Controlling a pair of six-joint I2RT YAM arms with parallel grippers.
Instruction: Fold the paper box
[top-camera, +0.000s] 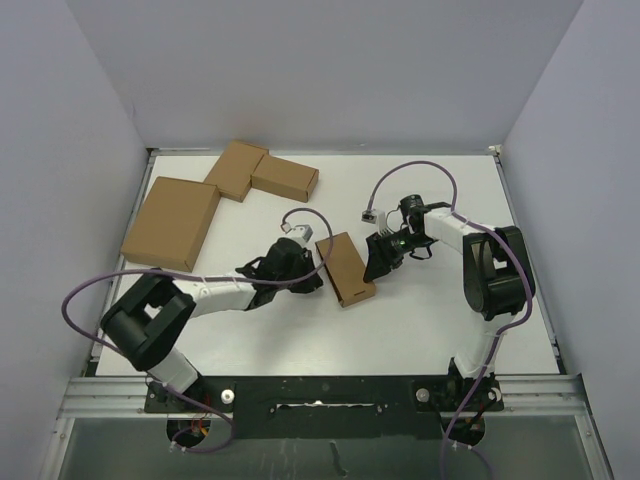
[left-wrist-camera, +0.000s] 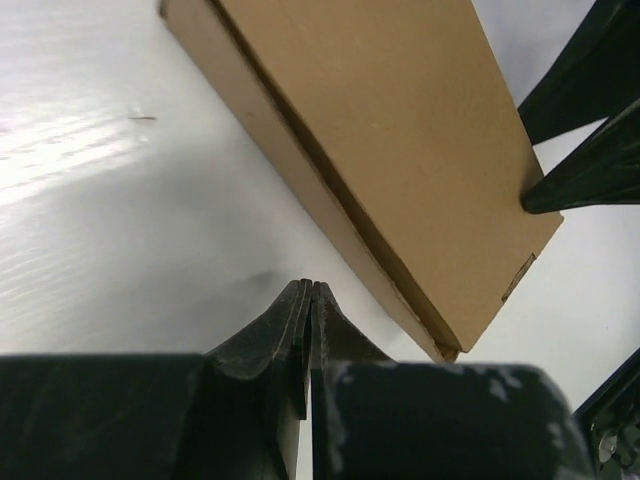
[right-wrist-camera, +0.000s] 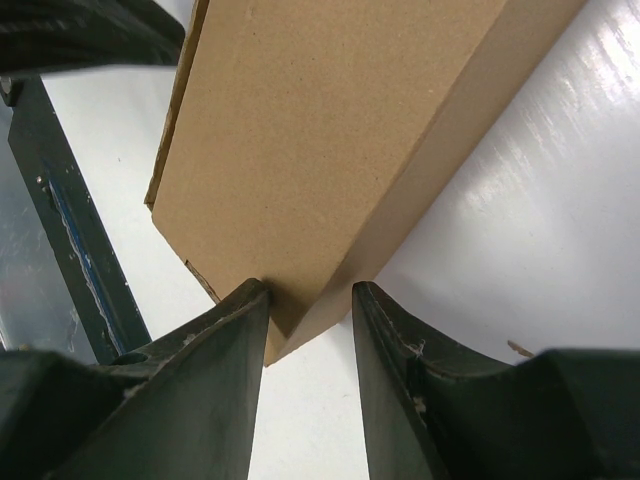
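Note:
A closed brown paper box (top-camera: 345, 268) lies flat on the white table between my two grippers. My left gripper (top-camera: 318, 272) is shut and empty, its tips (left-wrist-camera: 312, 288) resting on the table just off the box's long left side (left-wrist-camera: 400, 140). My right gripper (top-camera: 376, 262) is open at the box's right side. In the right wrist view its jaws (right-wrist-camera: 310, 295) straddle one corner of the box (right-wrist-camera: 320, 130): the left finger (right-wrist-camera: 225, 330) touches the top face, and the right finger (right-wrist-camera: 385, 330) stands just clear of the side wall.
Three more brown boxes lie at the back left: a large flat one (top-camera: 172, 221) and two smaller ones (top-camera: 236, 169), (top-camera: 285, 178). White walls enclose the table. A metal rail (top-camera: 320, 385) runs along the near edge.

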